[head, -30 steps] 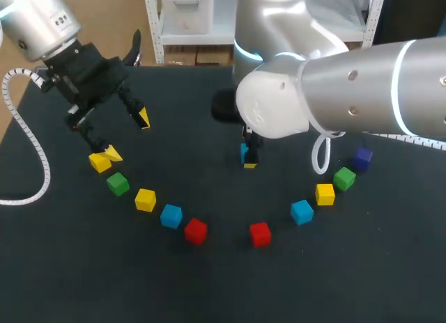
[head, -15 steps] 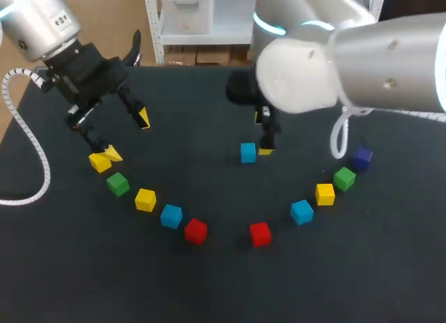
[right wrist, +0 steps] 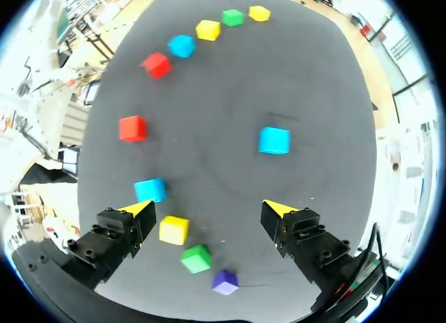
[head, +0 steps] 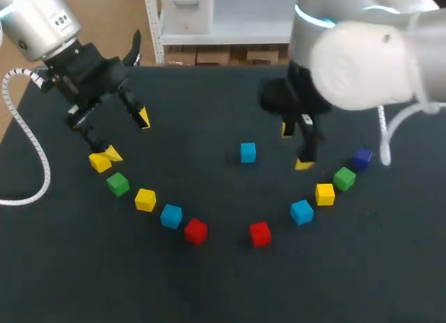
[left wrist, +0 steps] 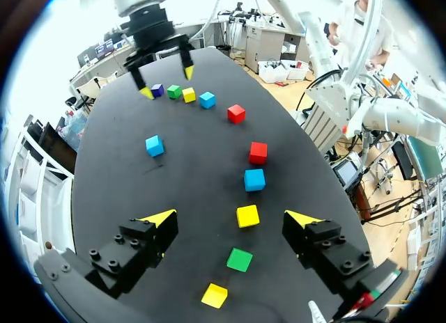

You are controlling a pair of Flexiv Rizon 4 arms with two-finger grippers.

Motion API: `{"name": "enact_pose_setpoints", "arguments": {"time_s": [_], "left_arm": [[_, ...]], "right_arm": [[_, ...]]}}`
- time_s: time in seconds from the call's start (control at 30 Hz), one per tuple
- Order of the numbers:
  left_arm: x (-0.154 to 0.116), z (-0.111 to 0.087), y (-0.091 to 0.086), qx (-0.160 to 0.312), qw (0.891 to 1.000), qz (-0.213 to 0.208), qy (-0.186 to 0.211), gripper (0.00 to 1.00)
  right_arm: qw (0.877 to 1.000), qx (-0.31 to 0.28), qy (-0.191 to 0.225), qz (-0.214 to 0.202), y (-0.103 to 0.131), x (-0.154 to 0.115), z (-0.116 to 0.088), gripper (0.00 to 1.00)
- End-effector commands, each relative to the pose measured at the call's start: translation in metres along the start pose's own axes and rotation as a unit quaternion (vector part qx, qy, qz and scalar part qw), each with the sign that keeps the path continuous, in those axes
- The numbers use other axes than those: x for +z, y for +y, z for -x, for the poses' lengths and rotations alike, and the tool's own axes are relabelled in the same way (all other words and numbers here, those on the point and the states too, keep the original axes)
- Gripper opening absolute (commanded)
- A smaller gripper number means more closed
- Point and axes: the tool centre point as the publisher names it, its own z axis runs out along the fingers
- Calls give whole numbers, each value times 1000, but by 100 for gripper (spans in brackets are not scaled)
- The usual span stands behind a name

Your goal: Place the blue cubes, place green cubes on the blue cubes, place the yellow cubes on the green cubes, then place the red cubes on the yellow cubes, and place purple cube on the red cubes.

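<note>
Blue cube point(head: 248, 152) sitting released on surface point(head: 209, 281); your right arm point(head: 362, 51) is retreating toward green cube point(head: 344, 177), jaws apart, empty. Left jaws staying apart. You are likely starting green stage.

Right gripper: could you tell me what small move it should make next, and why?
I'd judge it should shift the right gripper over the nearest green cube and descend around it. The gripper is open and empty, the central blue cube stands alone mid-table, and green cubes come next in the stacking order.
</note>
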Motion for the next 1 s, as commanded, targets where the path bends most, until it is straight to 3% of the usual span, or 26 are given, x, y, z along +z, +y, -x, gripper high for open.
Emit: {"name": "enact_pose_setpoints", "arguments": {"time_s": [0.03,0.27,0.5,1.0], "left_arm": [[0,0,0,1,1000,0,0,100],[0,0,0,1,1000,0,0,100],[0,0,0,1,1000,0,0,100],[0,0,0,1,1000,0,0,100]], "right_arm": [[1000,-18,-8,-22,46,0,-7,100],[999,-32,-5,-6,79,9,-11,100],[999,-53,13,0,97,29,-11,100],[998,-64,14,-4,82,62,-11,100]]}}
